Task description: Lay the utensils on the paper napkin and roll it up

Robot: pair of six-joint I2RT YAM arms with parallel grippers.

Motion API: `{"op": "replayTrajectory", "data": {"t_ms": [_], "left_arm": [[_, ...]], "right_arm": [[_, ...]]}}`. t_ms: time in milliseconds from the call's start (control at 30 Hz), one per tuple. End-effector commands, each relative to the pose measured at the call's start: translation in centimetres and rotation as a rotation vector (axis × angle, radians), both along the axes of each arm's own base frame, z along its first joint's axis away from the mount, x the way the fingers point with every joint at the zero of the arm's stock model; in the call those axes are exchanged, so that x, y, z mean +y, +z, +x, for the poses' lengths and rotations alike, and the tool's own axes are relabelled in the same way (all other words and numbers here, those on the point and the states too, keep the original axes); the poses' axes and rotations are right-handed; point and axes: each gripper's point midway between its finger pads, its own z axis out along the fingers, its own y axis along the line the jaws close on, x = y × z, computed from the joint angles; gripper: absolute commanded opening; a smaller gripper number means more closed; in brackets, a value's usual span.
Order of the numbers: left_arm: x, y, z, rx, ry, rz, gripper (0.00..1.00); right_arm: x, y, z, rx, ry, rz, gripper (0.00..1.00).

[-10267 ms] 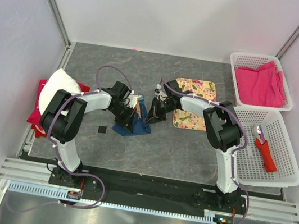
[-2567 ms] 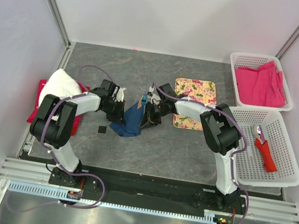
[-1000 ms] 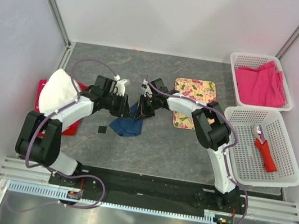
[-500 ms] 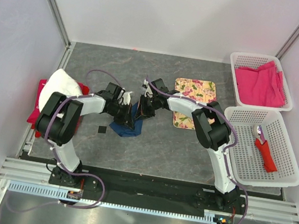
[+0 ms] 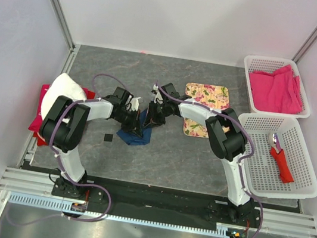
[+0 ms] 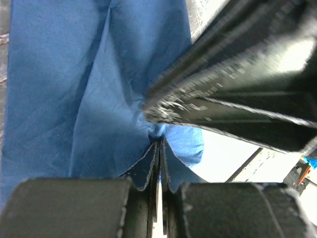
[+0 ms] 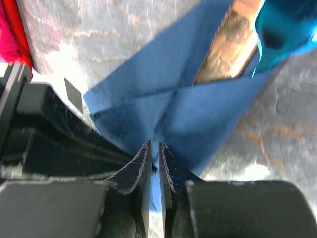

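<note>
**Two pincers crowd one napkin beside the floral mat**

A dark-blue paper napkin [image 5: 135, 136] lies bunched on the grey stone-patterned table [image 5: 169, 163], near the floral fabric mat [image 5: 210, 94] on its left-arm side. The left gripper [image 6: 157, 153] is closed tight on a raised fold of the napkin. The right gripper [image 7: 154, 154] meets it from the mat's side, jaws a sliver apart with napkin in the slit; whether it truly grips cannot be told. A bright-blue glossy utensil [image 7: 283, 27] rests in the napkin's open fold. Each gripper's black body blocks part of the other's wrist view, and the right arm crosses over the mat's middle.

Farther from the mat than the napkin sit a small black square [image 5: 108, 138], a white cushion-like bundle [image 5: 60, 90] and a red cloth [image 5: 38, 119]. On the mat's other side, one white perforated plastic basket [image 5: 253, 64] holds a pink cloth [image 5: 275, 89]; a second white basket [image 5: 259, 171] holds a red-handled tool with round metal head [image 5: 280, 159].
</note>
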Motion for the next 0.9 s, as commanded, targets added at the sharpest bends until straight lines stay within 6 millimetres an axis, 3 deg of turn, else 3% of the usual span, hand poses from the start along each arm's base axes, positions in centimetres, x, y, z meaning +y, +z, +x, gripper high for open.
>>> {"op": "replayTrajectory", "data": {"t_ms": [0,367,567,700,867], "left_arm": [[1.3,-1.8,0.4,-0.005,0.014,0.101,0.07],[1.6,-1.5,0.6,-0.017,-0.014,0.122,0.07],[1.3,1.3,1.3,-0.118,-0.054,0.088,0.17],[1.4,3.5,1.0,-0.161,-0.066,0.039,0.32],[5.3,6.1,2.5,-0.232,0.053,0.038,0.55]], "right_arm": [[-0.5,2.4,-0.6,-0.028,0.014,0.006,0.18],[-1.7,-2.9,0.0,-0.009,-0.005,-0.096,0.15],[-2.4,-4.5,-0.8,0.025,-0.017,-0.134,0.13],[-2.8,-5.1,-1.1,0.045,-0.024,-0.142,0.11],[-2.8,-5.4,-0.9,0.051,-0.033,-0.143,0.10]]}}
